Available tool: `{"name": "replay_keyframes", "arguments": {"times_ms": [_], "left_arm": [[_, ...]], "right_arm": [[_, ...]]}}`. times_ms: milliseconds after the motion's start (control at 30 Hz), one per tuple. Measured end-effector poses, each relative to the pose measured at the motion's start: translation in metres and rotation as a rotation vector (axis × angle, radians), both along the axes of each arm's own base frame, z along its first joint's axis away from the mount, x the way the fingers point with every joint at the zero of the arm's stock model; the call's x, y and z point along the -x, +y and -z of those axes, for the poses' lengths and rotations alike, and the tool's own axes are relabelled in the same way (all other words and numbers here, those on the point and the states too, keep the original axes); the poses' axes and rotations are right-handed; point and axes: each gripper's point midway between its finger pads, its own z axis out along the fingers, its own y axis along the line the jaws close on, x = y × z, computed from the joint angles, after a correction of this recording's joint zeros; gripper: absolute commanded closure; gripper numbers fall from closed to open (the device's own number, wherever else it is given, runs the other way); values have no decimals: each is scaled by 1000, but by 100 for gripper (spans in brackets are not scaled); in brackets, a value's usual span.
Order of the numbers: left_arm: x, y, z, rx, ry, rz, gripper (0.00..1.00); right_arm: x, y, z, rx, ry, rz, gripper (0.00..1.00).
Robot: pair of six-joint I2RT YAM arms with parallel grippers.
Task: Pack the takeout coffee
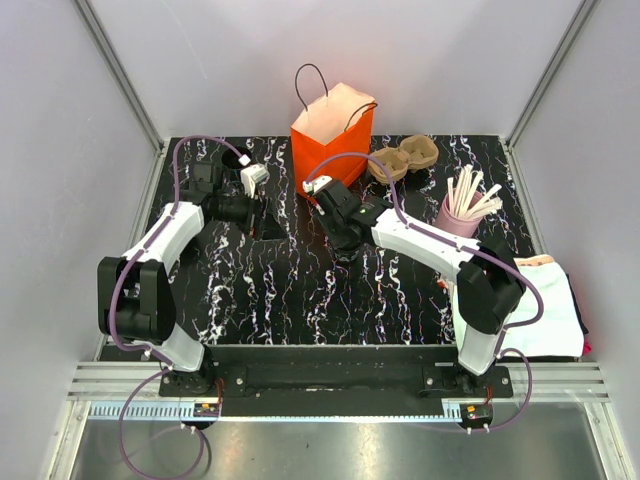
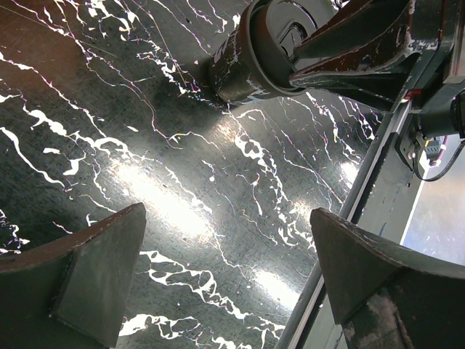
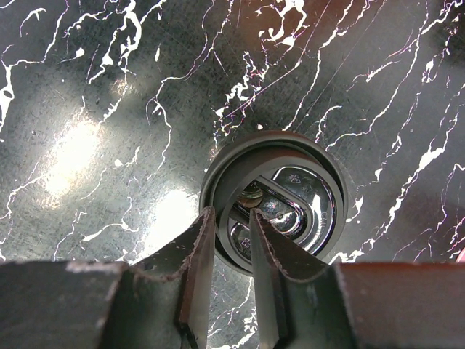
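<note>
**A:** Start at the left. What is the left gripper (image 2: 227, 218) doing?

**B:** Its jaws are spread wide and hold nothing. It hangs low over the black marbled table (image 1: 270, 300) on the left side, pointing toward the middle.

**A:** And the takeout coffee (image 3: 290, 189)?

**B:** It is near the middle of the table, on the near side of the orange paper bag (image 1: 330, 140). From above it is almost hidden under the right arm's wrist. The left wrist view shows its black side and lid, with its base seemingly on the table.

**A:** So the right gripper (image 3: 231, 214) is on it?

**B:** It is directly over it. The two fingers stand close together, one outside the near rim of the round black lid and one just inside it, with the rim between them. I cannot tell whether they press the rim or only bracket it.

**A:** What is further right?

**B:** A brown pulp tray (image 1: 405, 158) sits beside the bag. Next comes a pink cup (image 1: 455, 220) holding white sticks (image 1: 470, 190). A white cloth (image 1: 550, 310) lies at the table's right edge.
</note>
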Motion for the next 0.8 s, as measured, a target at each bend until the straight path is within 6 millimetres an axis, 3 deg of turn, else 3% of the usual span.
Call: {"name": "replay_keyframes", "arguments": {"times_ms": [533, 800], "left_arm": [[0, 0, 1, 1, -1, -1, 1], [0, 0, 4, 1, 0, -1, 1]], "right_arm": [[-1, 2, 0, -12, 5, 10, 75], [-5, 9, -3, -34, -7, 14, 96]]}}
